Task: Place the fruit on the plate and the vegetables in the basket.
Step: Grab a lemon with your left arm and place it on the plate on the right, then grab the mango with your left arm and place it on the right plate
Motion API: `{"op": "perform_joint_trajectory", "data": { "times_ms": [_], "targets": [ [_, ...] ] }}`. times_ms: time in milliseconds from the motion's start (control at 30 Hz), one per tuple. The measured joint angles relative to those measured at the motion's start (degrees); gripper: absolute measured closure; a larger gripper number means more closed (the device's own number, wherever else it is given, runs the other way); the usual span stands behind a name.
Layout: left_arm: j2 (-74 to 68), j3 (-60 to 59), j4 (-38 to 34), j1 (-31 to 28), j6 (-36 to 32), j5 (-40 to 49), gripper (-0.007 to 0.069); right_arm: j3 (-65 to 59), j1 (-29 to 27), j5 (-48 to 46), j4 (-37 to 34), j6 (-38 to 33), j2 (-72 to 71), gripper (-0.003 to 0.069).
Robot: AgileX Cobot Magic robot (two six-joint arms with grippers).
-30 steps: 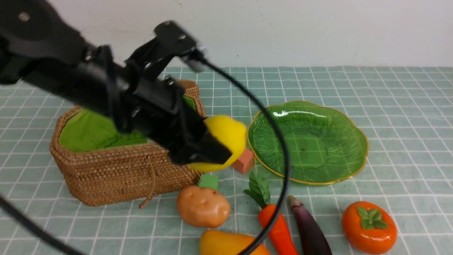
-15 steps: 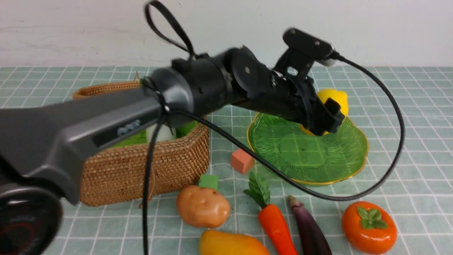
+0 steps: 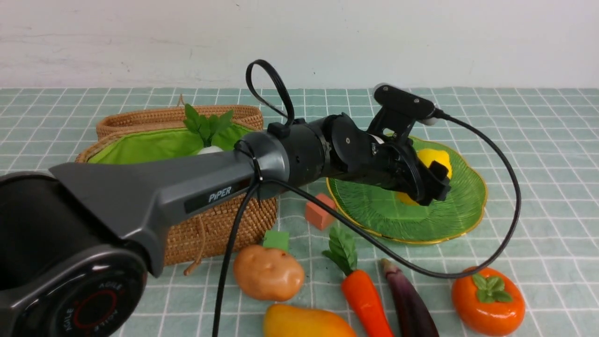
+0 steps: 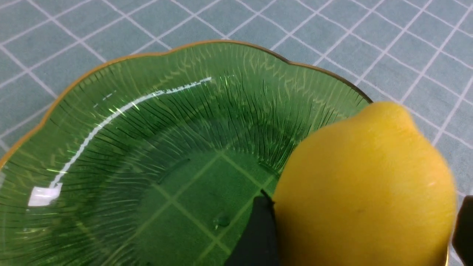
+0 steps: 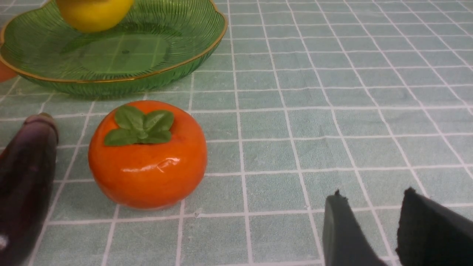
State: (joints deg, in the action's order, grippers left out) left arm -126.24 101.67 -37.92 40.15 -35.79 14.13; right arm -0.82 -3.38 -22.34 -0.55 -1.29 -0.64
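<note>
The yellow lemon (image 3: 436,159) sits low over the far right part of the green plate (image 3: 449,215), and I cannot tell whether it rests on the glass. My left gripper (image 3: 433,182) stands open around it, with a thin gap at one finger. In the left wrist view the lemon (image 4: 366,184) fills the space between the fingers. The persimmon (image 3: 488,301), mango (image 3: 304,323), potato (image 3: 268,272), carrot (image 3: 365,299) and eggplant (image 3: 409,304) lie on the cloth in front. The radish (image 3: 208,126) is in the basket (image 3: 215,224). My right gripper (image 5: 373,192) is open and empty, near the persimmon (image 5: 147,155).
A salmon cube (image 3: 320,212) and a green cube (image 3: 276,240) lie between the basket and the plate. The left arm's black cable (image 3: 510,187) loops over the plate's right side. The eggplant (image 5: 26,177) lies beside the persimmon in the right wrist view.
My left arm swung right from the basket's front to the plate with the lemon, then lowered it. Its fingers have spread a little off the lemon.
</note>
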Motion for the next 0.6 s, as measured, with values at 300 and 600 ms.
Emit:
{"op": "perform_joint_trajectory", "data": {
  "times_ms": [300,600],
  "targets": [
    [4.2,0.0,5.5,-0.7,0.0,11.2,-0.001,0.0,0.0,0.0,0.0,0.0,0.0,0.0417],
    [19.0,-0.6,23.5,-2.3,0.0,47.3,0.0083,0.0,0.0,0.0,0.0,0.0,0.0,0.0417]
  ]
}}
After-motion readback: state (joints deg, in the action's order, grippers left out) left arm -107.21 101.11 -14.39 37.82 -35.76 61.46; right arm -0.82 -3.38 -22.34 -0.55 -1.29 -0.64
